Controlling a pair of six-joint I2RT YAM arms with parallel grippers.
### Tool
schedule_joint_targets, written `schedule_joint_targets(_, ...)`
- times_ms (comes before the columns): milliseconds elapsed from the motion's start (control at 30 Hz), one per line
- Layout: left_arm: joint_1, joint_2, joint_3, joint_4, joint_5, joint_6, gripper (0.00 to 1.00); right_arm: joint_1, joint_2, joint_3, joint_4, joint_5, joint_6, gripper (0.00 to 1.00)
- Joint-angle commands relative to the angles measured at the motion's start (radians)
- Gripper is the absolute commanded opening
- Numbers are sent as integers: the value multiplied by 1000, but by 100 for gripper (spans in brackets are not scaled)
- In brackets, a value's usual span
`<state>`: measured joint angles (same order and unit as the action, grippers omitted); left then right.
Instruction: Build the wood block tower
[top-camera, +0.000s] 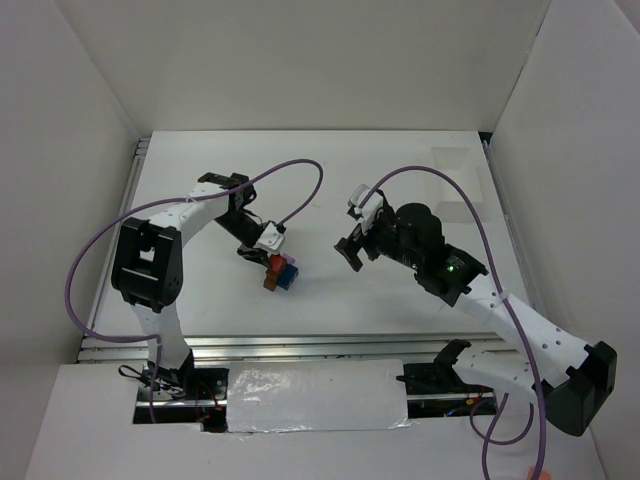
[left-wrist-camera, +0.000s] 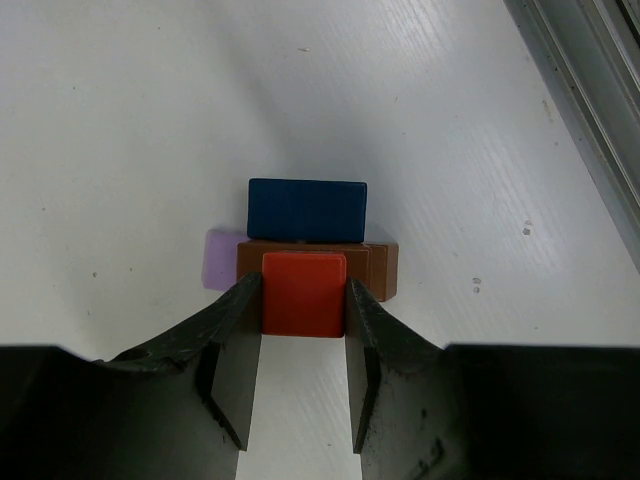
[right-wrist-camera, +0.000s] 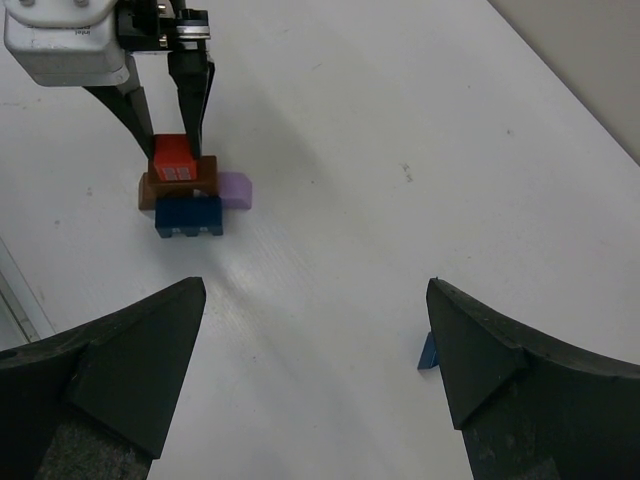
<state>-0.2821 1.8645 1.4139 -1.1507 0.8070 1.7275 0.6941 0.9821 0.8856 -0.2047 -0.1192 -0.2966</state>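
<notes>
The wood block tower (top-camera: 281, 274) stands at mid table: a red block (left-wrist-camera: 304, 293) on top of a brown-orange block (left-wrist-camera: 382, 266), with a blue block (left-wrist-camera: 307, 210) and a pale purple block (left-wrist-camera: 220, 258) beside them. My left gripper (left-wrist-camera: 303, 284) is shut on the red block, with a finger touching each side of it. The right wrist view shows the same cluster (right-wrist-camera: 185, 190) with the left gripper (right-wrist-camera: 172, 140) over it. My right gripper (right-wrist-camera: 316, 285) is wide open and empty, hovering right of the tower (top-camera: 352, 252). A small blue piece (right-wrist-camera: 428, 352) lies half hidden behind its right finger.
A white panel wrapped in shiny plastic sits at the near edge between the arm bases. A metal rail (top-camera: 300, 345) runs along the front of the table and also shows in the left wrist view (left-wrist-camera: 590, 100). White walls enclose the left, back and right.
</notes>
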Motion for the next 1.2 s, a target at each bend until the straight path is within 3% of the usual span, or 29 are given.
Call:
schedule_joint_targets(0,3,13,3,-20,26,44,0,18,10,62,-25,19,-16,100)
schedule_joint_targets(1167,-3,12,11,-35,63,55,5,47,17,75,-36,67,-24,100)
